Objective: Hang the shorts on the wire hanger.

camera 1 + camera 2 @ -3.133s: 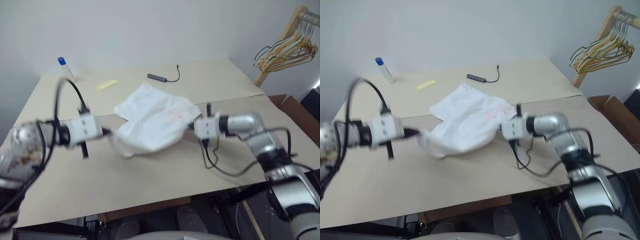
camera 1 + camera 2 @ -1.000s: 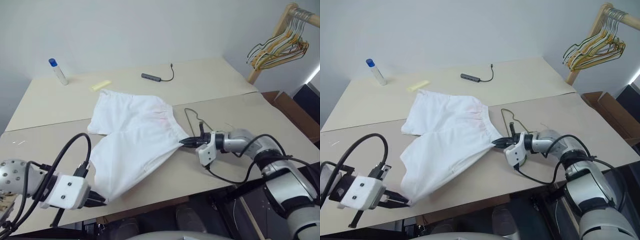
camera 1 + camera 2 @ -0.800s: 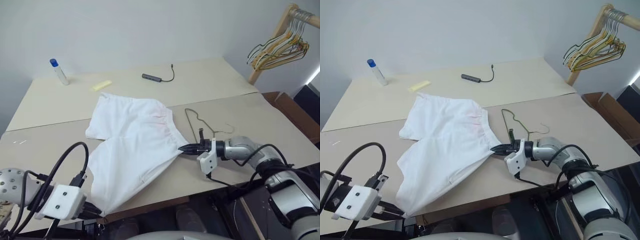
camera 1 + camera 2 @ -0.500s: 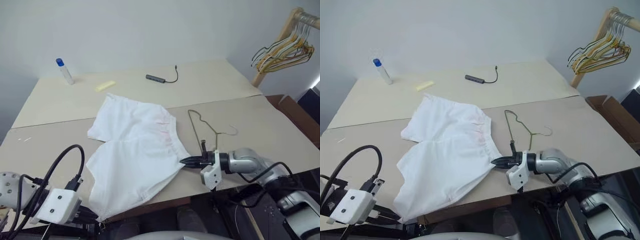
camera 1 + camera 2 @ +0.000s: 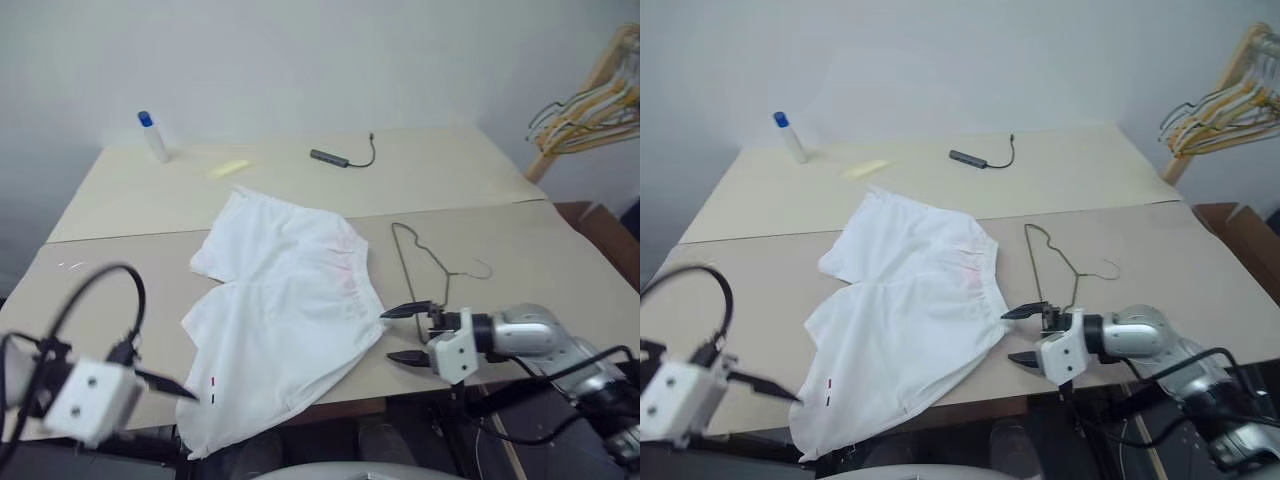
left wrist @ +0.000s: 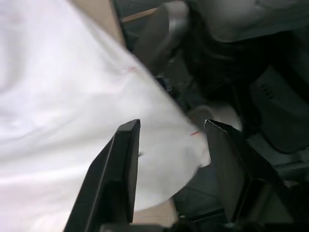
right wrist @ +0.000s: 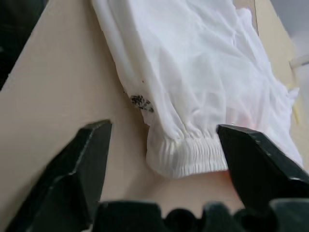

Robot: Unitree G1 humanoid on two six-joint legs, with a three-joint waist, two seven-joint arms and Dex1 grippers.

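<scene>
The white shorts [image 5: 285, 315] lie spread flat across the middle of the table, one leg hem drooping over the front edge, with two tiny marks near that hem. Just right of the waistband lies the thin olive wire hanger [image 5: 425, 262], its hook toward the right. My right gripper [image 5: 1010, 336] is open and empty, a short way off the waistband corner [image 7: 188, 155], which shows between its fingers [image 7: 89, 159]. My left gripper [image 5: 165, 384] hovers at the front left beside the hanging hem, open, with white fabric [image 6: 58, 121] beyond its fingers [image 6: 120, 164].
Along the table's back edge stand a blue-capped bottle [image 5: 152, 137], a yellow slip [image 5: 230, 168] and a dark adapter with cable [image 5: 340, 158]. A wooden rack with a bunch of hangers [image 5: 590, 100] stands off the table's right rear corner.
Both grippers have opened and let go of the shorts, which now lie flat. The right gripper drew back from the waistband; the left rose a little. The camera view shifted.
</scene>
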